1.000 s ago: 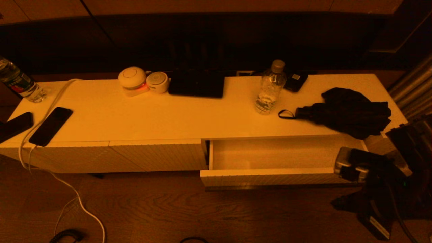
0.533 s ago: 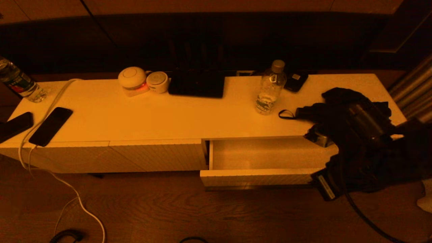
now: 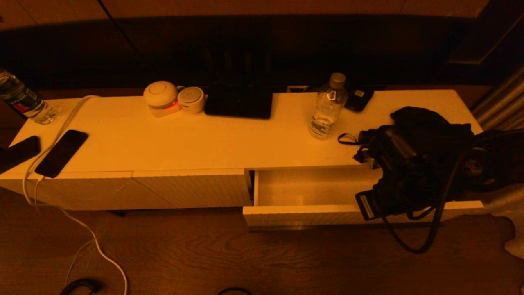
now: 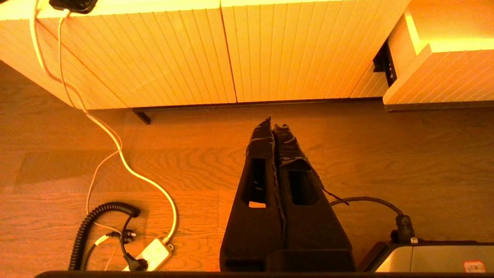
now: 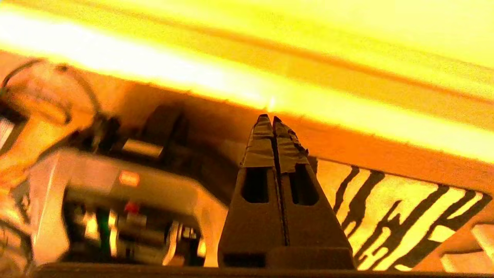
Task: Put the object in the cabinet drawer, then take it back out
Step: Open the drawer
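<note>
The cabinet is a long low white sideboard with ribbed fronts. Its cabinet drawer at the right stands pulled out, and the white inside that shows is bare. My right arm hangs over the drawer's right part and hides it. The right gripper is shut on nothing. Just behind the arm, a black folded bundle with a wrist loop lies on the top, with a clear bottle to its left. Which of these is the object I cannot tell. The left gripper is shut, low over the floor before the cabinet.
Two dark phones, a white cable and a bottle sit at the top's left end. Round white devices, a flat black slab and a small black box line the back. Cables and a plug block lie on the floor.
My right arm has come down from beside the drawer's right end and swung left over the drawer, in front of the black bundle. Nothing else has moved.
</note>
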Motion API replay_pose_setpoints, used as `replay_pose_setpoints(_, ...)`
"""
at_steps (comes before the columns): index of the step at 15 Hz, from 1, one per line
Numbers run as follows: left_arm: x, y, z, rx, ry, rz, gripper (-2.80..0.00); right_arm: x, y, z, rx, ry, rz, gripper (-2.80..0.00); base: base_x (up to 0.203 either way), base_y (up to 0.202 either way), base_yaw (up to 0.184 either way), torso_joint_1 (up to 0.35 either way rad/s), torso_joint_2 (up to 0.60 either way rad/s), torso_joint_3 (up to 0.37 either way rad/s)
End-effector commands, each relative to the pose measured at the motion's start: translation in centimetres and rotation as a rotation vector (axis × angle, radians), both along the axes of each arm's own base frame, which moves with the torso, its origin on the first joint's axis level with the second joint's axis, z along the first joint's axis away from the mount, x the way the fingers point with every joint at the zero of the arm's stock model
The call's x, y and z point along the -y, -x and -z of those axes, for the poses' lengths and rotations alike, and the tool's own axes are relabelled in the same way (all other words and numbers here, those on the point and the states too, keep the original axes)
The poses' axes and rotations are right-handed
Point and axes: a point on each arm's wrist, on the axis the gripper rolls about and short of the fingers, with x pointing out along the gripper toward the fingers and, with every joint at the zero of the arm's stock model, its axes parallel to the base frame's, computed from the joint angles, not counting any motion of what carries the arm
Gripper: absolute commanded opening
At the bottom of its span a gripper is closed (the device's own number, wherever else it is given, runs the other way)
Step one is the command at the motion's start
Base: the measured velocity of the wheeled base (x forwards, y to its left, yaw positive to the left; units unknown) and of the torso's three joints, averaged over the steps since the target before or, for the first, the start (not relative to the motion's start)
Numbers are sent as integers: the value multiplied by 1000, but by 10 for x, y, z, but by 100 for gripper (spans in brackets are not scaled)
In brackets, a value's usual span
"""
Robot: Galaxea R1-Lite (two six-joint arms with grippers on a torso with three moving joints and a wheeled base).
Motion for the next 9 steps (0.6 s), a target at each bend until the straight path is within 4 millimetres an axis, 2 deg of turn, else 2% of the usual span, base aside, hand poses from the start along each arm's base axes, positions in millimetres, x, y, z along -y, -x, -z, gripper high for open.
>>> replay_pose_setpoints(1, 0, 0, 0, 0, 0, 0, -280, 3, -11, 13, -17, 8, 25, -280, 0, 0, 0, 0, 0, 0)
replay_pose_setpoints(6, 0, 0, 0, 0, 0, 0, -280, 8, -22, 5, 96, -23, 32, -280, 0, 0, 0, 0, 0, 0)
replay_pose_setpoints(9, 0, 0, 0, 0, 0, 0, -280, 9, -22, 6, 98, -9, 18, -280, 0, 0, 0, 0, 0, 0)
